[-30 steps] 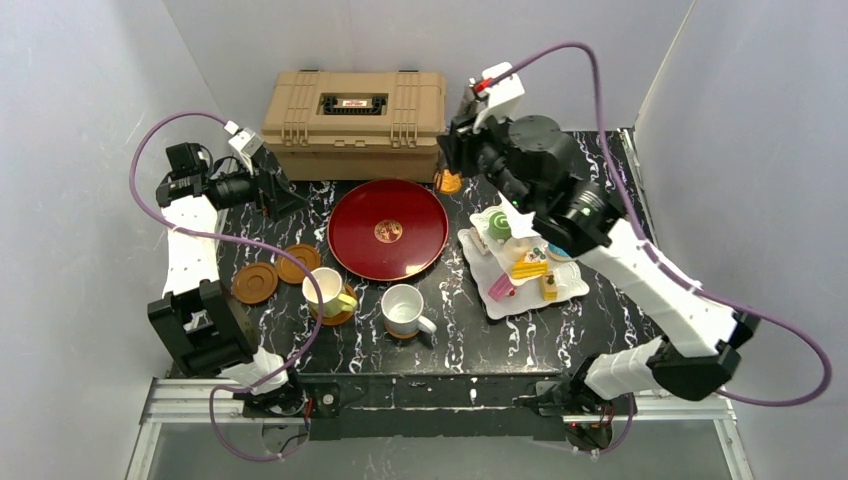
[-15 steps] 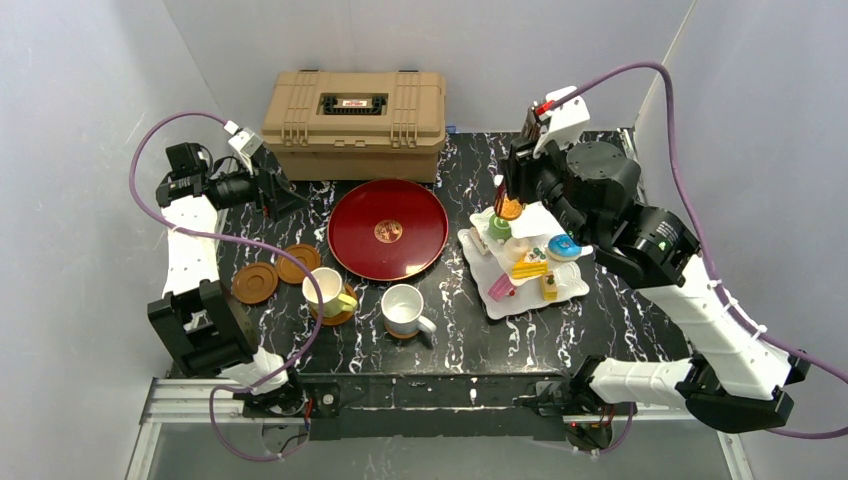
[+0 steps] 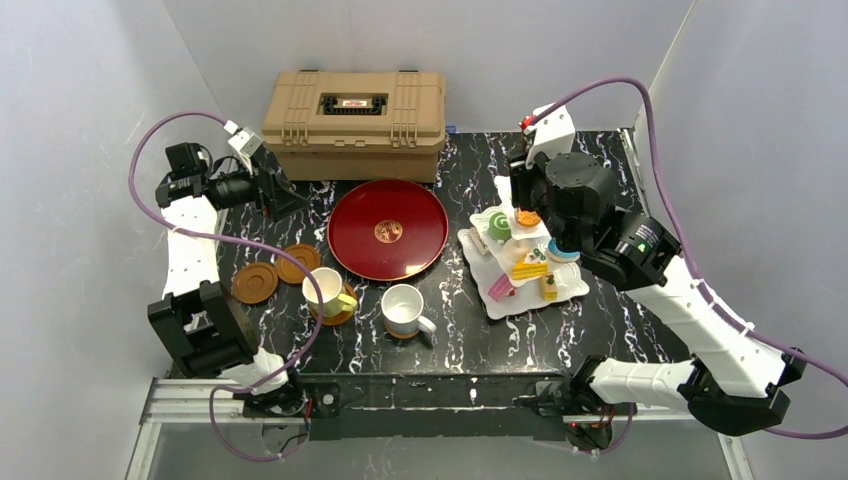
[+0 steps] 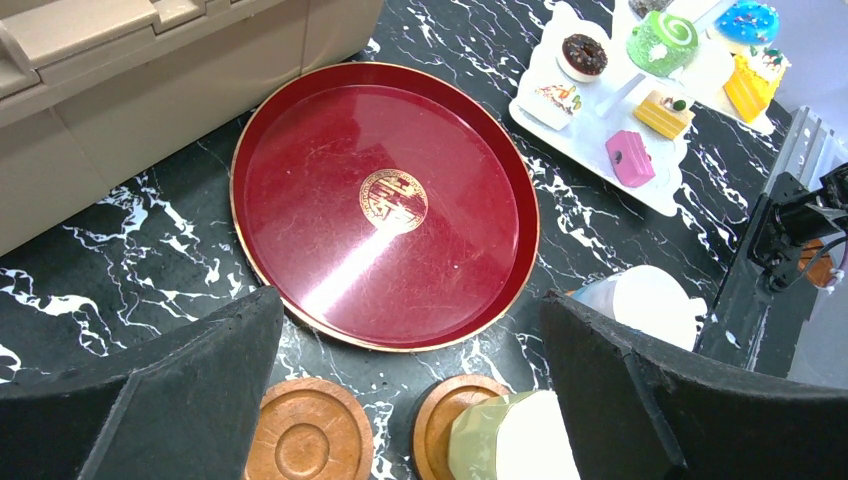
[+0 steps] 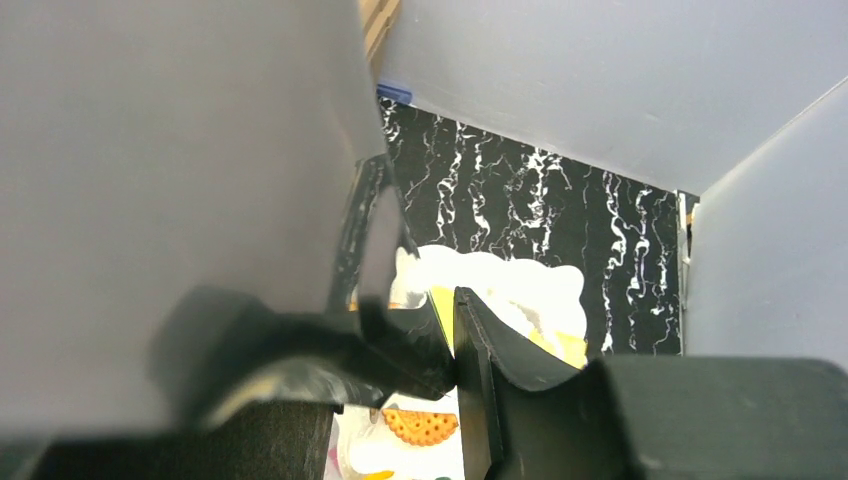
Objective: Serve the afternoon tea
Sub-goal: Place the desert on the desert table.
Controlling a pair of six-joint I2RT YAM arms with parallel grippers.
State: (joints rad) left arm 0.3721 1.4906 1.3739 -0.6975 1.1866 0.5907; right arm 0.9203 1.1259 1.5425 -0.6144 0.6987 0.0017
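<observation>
Holding orange tart (image 3: 528, 217) with tongs in right hand (image 3: 524, 209) over top tier of stand (image 3: 575, 286); lower straight, centre it, release once seated.

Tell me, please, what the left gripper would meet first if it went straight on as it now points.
Probably the dark-red tray, centred between the fingers of the open left gripper in its wrist view; depth uncertain.

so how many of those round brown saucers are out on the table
4. Two bare round brown saucers lie side by side left of the mugs. A third sits under the pale-yellow mug, a fourth under the white mug. Others could be hidden.
</observation>
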